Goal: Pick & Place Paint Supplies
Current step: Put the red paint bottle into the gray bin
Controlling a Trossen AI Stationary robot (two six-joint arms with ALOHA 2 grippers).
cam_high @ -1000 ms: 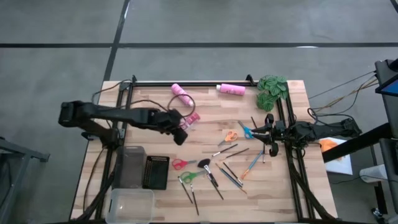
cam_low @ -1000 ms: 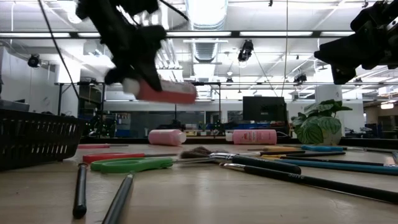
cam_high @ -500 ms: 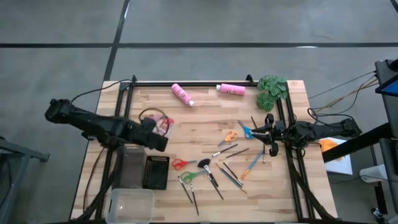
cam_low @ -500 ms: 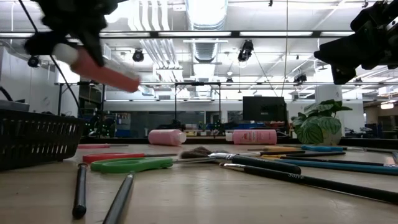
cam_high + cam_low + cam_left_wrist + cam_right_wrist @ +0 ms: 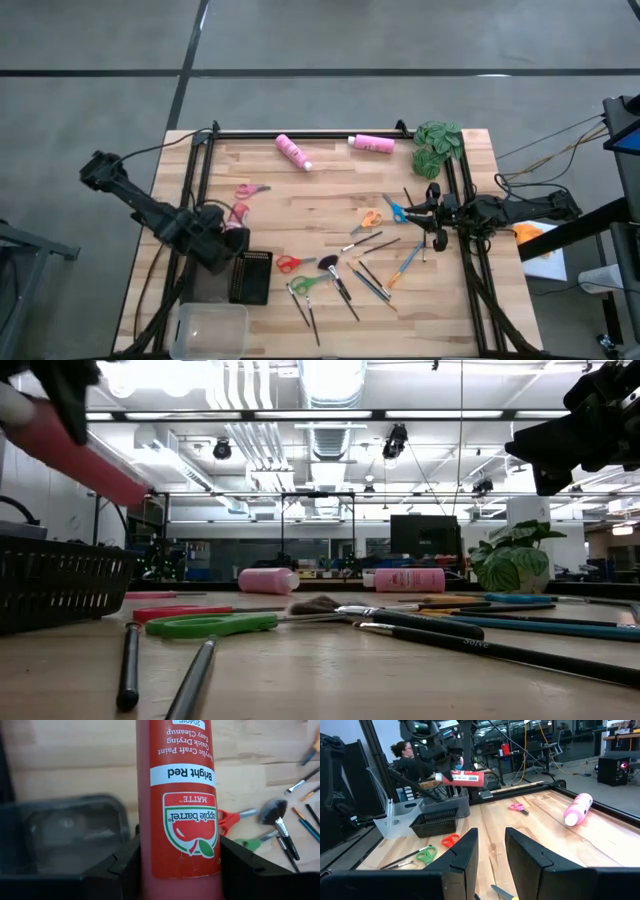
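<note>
Working across the pale wooden slat table (image 5: 330,190), your left gripper (image 5: 228,232) has its fingers closed partway onto the red plastic paint bottle labelled Bright Red (image 5: 177,805), clamped across its upper body and carried near the black mesh basket (image 5: 251,276) and the smoky grey plastic bin (image 5: 212,266); judge that bottle light, rigid and smooth-sided, so a mid-body squeeze suits it but a glossy label could let it slide. Your right gripper (image 5: 437,226) waits by the table's right rail, fingers narrowly parted and holding nothing. Expect the thin dark-handled brushes (image 5: 345,292) and small scissors (image 5: 291,264) to be featherweight and flat, best pinched at handle middle. You cannot see the bottle's cap in the wrist view, and from above the arm hides most of the bottle
</note>
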